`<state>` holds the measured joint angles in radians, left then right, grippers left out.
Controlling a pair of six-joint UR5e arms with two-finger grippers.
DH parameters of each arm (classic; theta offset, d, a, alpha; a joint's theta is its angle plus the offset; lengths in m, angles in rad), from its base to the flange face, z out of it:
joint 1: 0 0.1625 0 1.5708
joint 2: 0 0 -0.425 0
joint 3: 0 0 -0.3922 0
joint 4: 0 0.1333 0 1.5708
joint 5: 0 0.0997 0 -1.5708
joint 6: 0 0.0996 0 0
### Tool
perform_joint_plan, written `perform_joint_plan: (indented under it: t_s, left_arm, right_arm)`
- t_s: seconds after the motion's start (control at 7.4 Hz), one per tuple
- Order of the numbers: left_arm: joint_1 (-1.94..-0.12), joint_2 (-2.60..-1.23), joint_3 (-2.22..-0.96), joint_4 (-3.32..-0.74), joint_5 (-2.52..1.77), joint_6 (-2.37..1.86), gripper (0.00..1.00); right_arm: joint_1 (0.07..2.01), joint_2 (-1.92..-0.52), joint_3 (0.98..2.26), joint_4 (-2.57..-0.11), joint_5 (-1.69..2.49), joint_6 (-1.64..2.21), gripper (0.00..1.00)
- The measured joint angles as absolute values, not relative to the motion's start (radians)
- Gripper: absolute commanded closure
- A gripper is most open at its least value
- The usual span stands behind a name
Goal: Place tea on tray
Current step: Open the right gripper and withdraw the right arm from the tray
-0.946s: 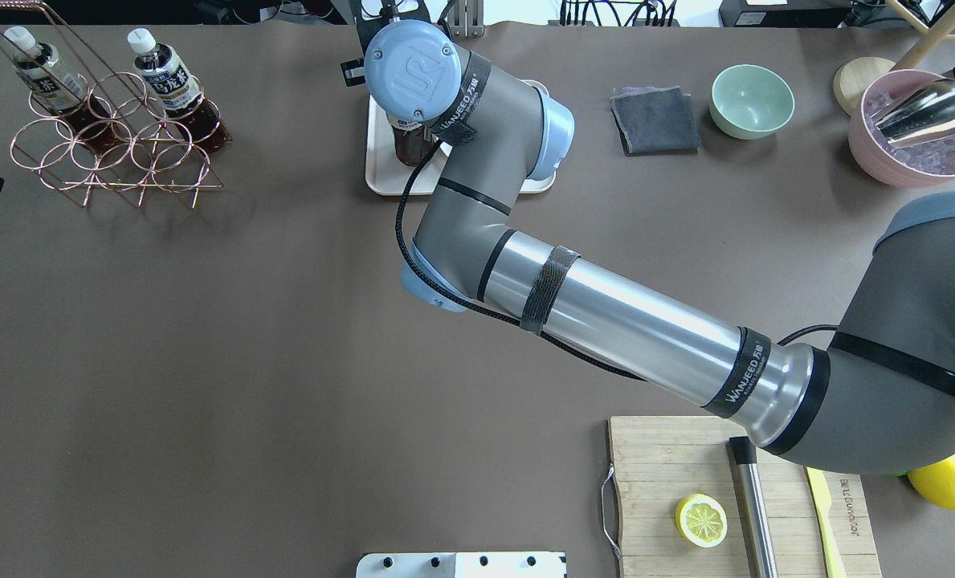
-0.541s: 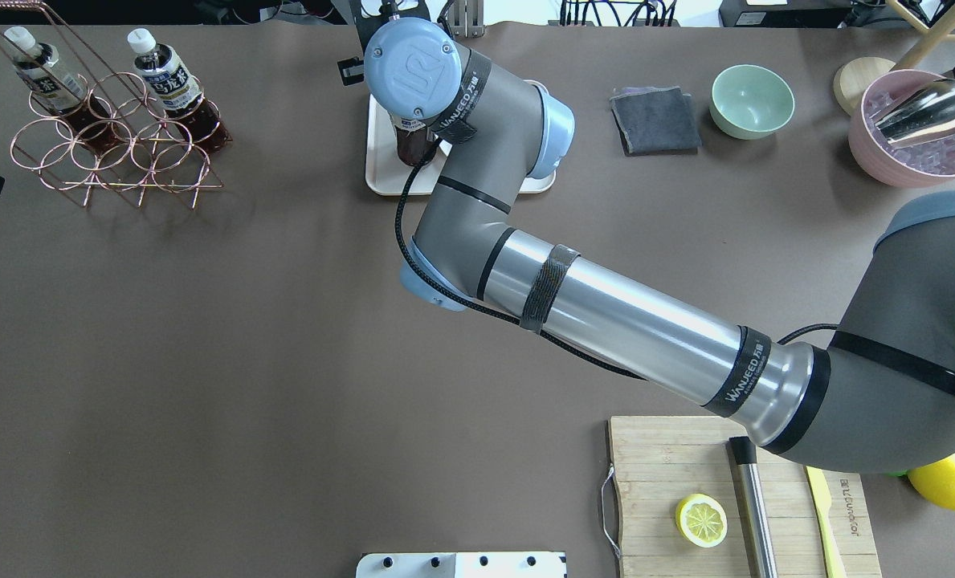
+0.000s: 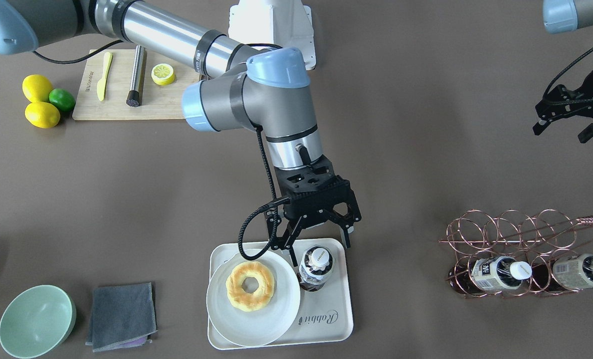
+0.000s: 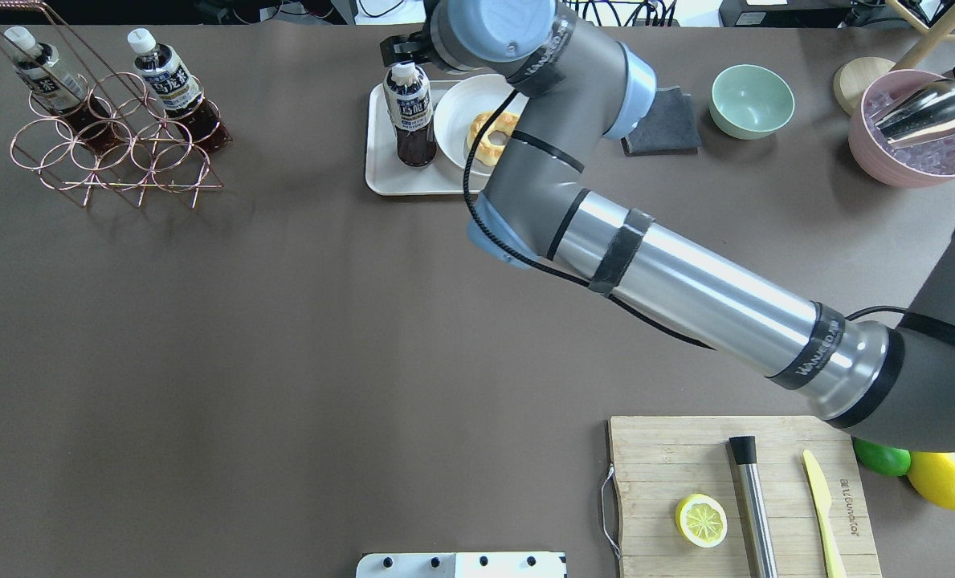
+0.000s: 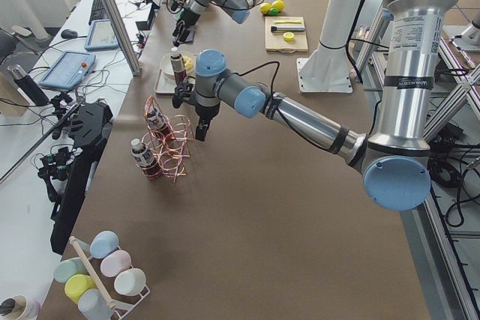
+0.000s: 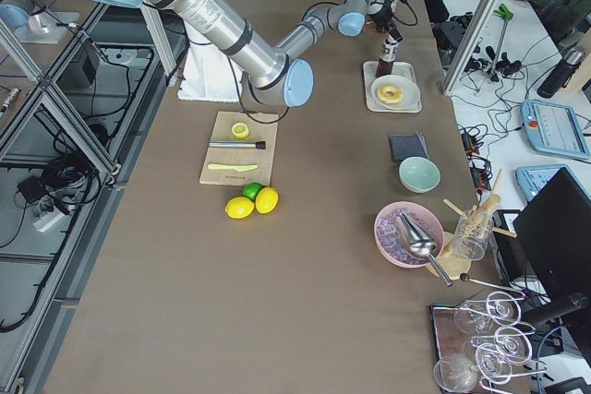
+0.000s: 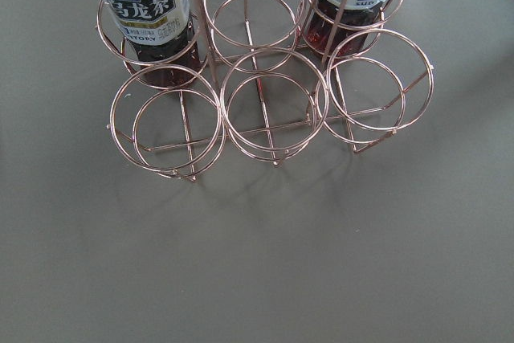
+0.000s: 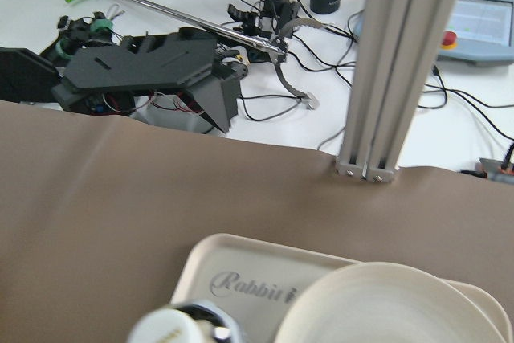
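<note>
Tea point(image 3: 315, 271) stands upright on the tray point(image 3: 343, 299), just beside the round plate point(image 3: 271, 321). Right gripper point(image 3: 320, 252) hangs above its white cap, fingers spread apart and touching nothing. Left gripper point(image 3: 563, 133), off near the wire rack point(image 3: 498, 235), also looks spread.

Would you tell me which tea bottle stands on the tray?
The tea on the tray, beside the plate; the other two rest in the copper rack.

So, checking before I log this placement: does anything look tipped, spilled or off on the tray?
Nothing stands out. The tea stands upright on the tray beside the plate with the doughnut, no spill visible, and the right tool is open above it.
</note>
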<state>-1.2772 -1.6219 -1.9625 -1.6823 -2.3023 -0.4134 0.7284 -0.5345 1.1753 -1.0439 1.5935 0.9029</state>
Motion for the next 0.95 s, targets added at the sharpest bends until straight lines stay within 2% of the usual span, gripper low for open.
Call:
perform_joint_plan:
  t_s: [0.27,0.54,0.68,0.95]
  left_arm:
    - [-1.347,-1.587,-1.951,-1.677,-2.344,-0.372,0.02]
    - [-1.479,-1.565,-1.918,-1.530,-2.349,-0.121,0.02]
    - [-1.547,-1.567,-1.909,-1.441,-2.339,0.004,0.02]
    - [-1.631,-1.554,-1.870,-1.371,-2.275,0.158,0.02]
  right_arm:
    - [0.836,-0.723,1.384,-1.209,1.829,0.950,0.00]
    - [0.953,-1.052,1.692,-1.340,1.971,0.933,0.00]
    - [1.025,-1.202,1.785,-1.360,2.036,0.848,0.00]
    - [1.213,-1.448,1.849,-1.374,2.199,0.532,0.00]
